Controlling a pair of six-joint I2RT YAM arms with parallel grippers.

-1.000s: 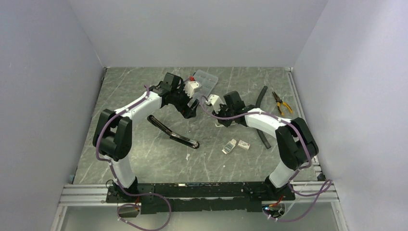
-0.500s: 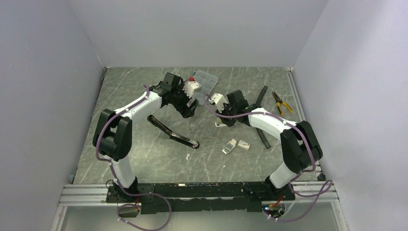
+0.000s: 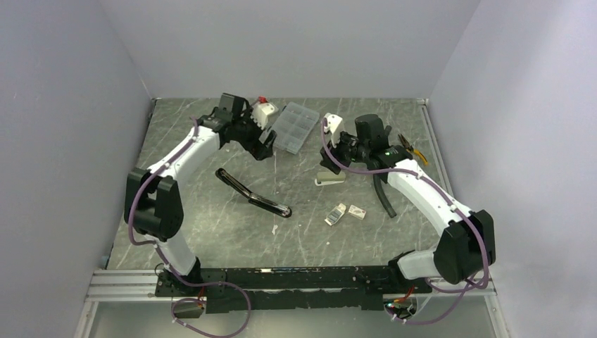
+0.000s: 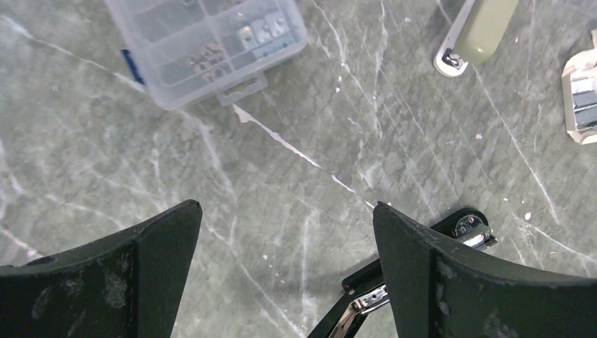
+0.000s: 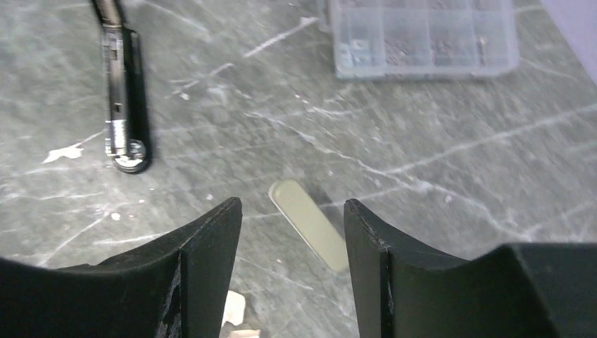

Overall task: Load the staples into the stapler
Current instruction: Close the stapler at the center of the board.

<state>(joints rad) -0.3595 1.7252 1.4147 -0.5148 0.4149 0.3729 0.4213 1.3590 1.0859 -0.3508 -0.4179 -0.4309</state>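
Staples (image 4: 583, 104) lie as silvery strips in their open white tray (image 3: 337, 214), near the splayed black stapler (image 3: 253, 198), on its right. I judge a strip light, stiff but brittle and slick, best pinched gently across its long sides at mid-length. My left gripper (image 4: 285, 211) and right gripper (image 5: 292, 208) both hang parted, gripping nothing.

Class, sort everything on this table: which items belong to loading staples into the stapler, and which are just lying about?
For the job: black stapler, opened flat; staple tray; its sleeve.
Lying about: clear compartment case; pliers; black hose; beige oblong piece, purpose unclear.
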